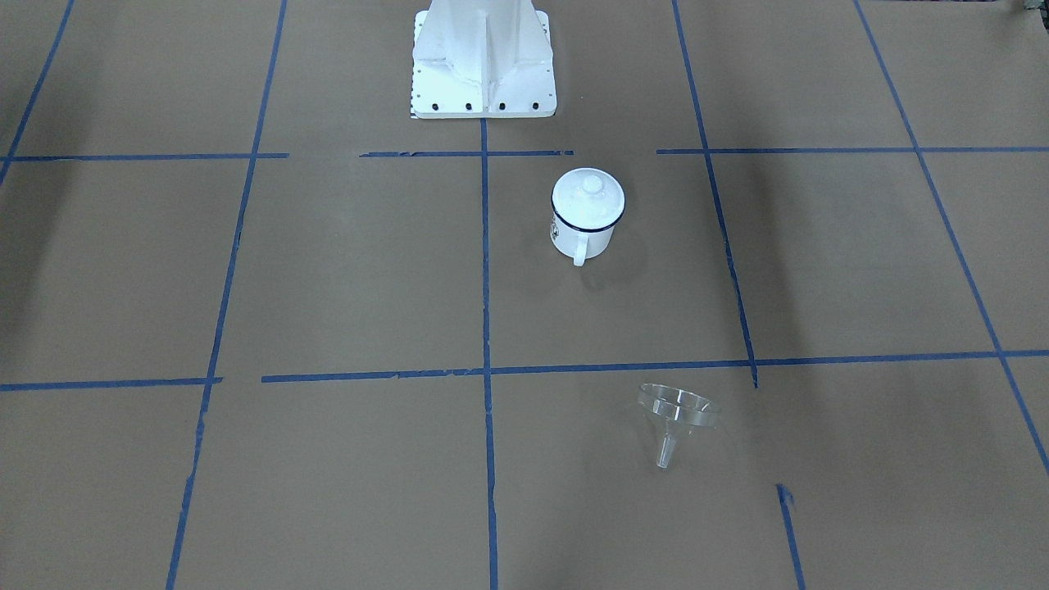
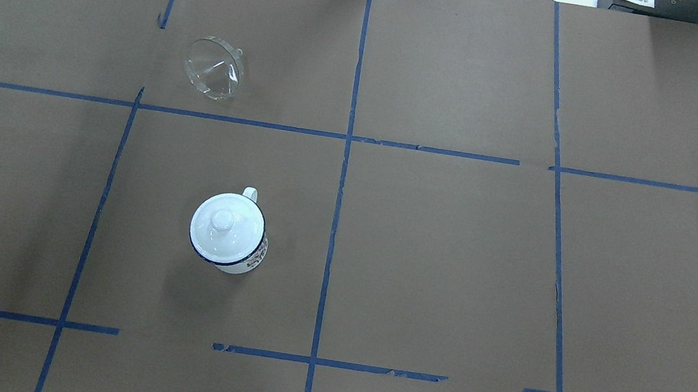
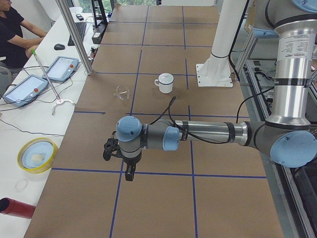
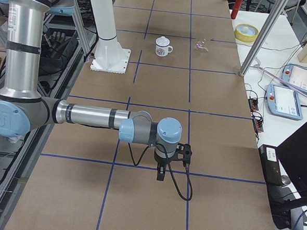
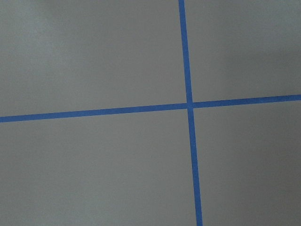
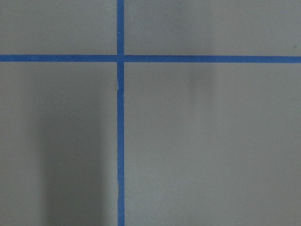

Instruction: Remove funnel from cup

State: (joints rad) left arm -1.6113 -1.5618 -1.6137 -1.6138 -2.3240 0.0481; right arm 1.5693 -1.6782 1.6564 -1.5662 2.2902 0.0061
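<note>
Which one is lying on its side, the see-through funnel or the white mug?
The funnel: it lies on its side on the table, apart from the cup, which stands upright with a white lid on top.

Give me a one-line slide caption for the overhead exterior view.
Clear funnel lies on its side, well apart from the lidded cup; no arms in frame.

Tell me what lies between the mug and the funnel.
Overhead view: only bare brown paper and one blue tape line separate the mug from the funnel.

Lid (image 2: 225, 229) hides cup's (image 2: 247, 262) inside (left gripper (image 3: 130, 174), right gripper (image 4: 161, 175): jaws too small to judge).
</note>
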